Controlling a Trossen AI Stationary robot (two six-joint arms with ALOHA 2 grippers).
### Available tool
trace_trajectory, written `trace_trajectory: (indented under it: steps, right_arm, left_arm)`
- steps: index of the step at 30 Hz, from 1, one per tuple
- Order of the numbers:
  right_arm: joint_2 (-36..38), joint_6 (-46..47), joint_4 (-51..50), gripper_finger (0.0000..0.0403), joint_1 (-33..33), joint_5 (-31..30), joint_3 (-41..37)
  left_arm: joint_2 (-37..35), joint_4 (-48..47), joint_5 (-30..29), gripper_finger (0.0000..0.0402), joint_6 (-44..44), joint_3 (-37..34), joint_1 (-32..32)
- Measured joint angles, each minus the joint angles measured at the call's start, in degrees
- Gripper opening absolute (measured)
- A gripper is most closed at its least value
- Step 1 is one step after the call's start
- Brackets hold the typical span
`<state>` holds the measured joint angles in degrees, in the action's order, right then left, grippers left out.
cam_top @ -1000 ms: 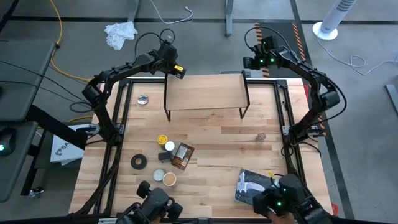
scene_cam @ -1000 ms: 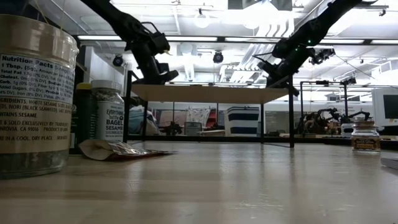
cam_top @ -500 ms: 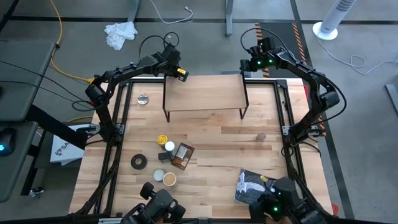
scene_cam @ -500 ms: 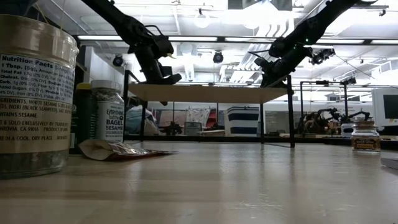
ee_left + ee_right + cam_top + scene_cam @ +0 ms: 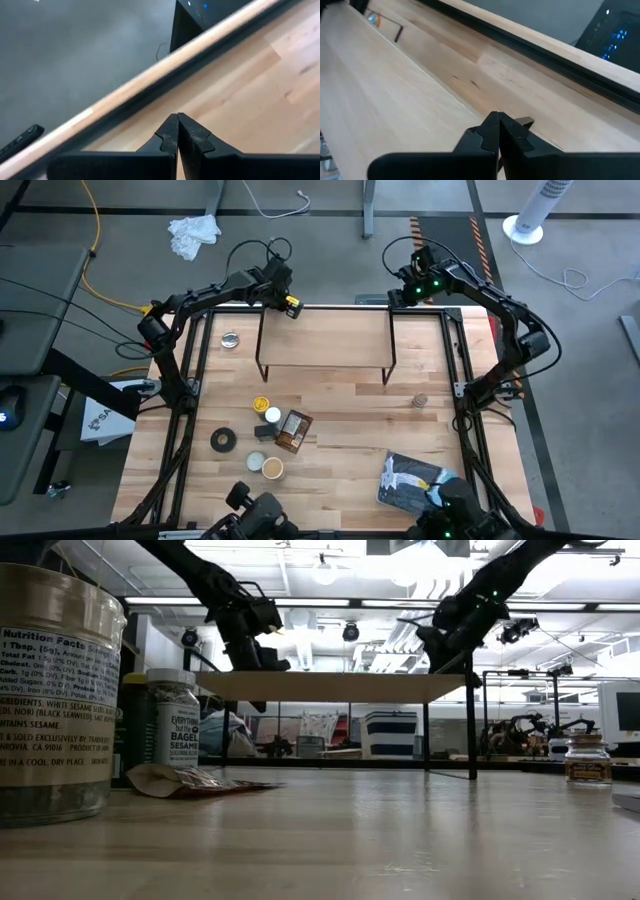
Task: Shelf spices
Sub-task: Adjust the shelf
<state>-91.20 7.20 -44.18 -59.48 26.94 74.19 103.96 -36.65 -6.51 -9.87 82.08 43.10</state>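
The shelf point(image 5: 325, 337), a light plank on thin black wire legs, stands on the table toward its far edge. My left gripper point(image 5: 284, 306) is shut at the plank's far edge near its left corner. My right gripper point(image 5: 399, 299) is shut at the far right corner. The spices sit on the table at the near left: a yellow-lidded jar point(image 5: 261, 404), a white-capped bottle point(image 5: 272, 416), a flat brown packet point(image 5: 293, 431) and a tan-lidded jar point(image 5: 271, 468). A tiny brown-topped jar point(image 5: 420, 400) stands alone at the right. My left gripper's shut fingers point(image 5: 170, 131) slant down at the shelf's far edge point(image 5: 280, 311) near the left corner. The fingers hide the place of contact, so I cannot tell whether they touch it. My right gripper's shut fingertips point(image 5: 492, 127) slant down against the plank's far edge point(image 5: 470, 107), beside the black wire corner point(image 5: 525, 122). It comes from the table's far side. The shelf stands on its legs.
A black tape roll point(image 5: 223, 440) lies near the spices. A small silvery tin point(image 5: 231, 339) sits left of the shelf. A black-and-white bag point(image 5: 405, 478) lies at the near right. Bare wood stretches between the shelf and the spices.
Both grippers, still shut, have moved toward the table's near edge, tipping further down. The shelf has slid with them along the table, a short way nearer and slightly left, still upright.
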Motion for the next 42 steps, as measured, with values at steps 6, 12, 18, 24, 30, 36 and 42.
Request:
trace_trajectory:
  steps: [6, 12, 18, 24, 30, 36, 42]
  right_arm:
    - [3.0, 0.3, -1.6, 0.0, 0.1, 0.1, 0.0]
    - [4.2, 0.3, -4.2, 0.0, 2.0, -1.6, 0.0]
    - [4.2, 0.0, -0.5, 0.0, 4.8, -9.2, 0.0]
    - [4.2, 3.5, 5.2, 0.0, 4.6, -10.4, 0.0]
    - [2.0, 4.5, 4.2, 0.0, 5.0, -7.8, 0.0]
    - [1.2, 4.5, 4.4, 0.0, 5.3, -7.4, 0.0]
    - [1.3, 4.0, -0.1, 0.0, 5.8, -6.9, 0.0]
  left_arm:
    - [-0.2, -2.6, -0.2, 0.0, 0.0, 0.0, -2.3]
    - [-0.5, -2.4, -2.1, 0.0, 0.5, 0.0, -4.3]
    - [-0.5, -2.4, -2.9, 0.0, 1.1, 0.0, -5.0]
    - [-0.5, -1.8, -4.2, 0.0, 1.1, 0.0, -5.1]
    - [-0.5, 1.9, -4.3, 0.0, 1.1, 0.0, -5.0]
    - [-0.5, 3.4, -4.3, 0.0, 1.1, 0.0, -5.0]
    - [-0.5, 3.5, -3.9, 0.0, 1.5, 0.0, -5.3]
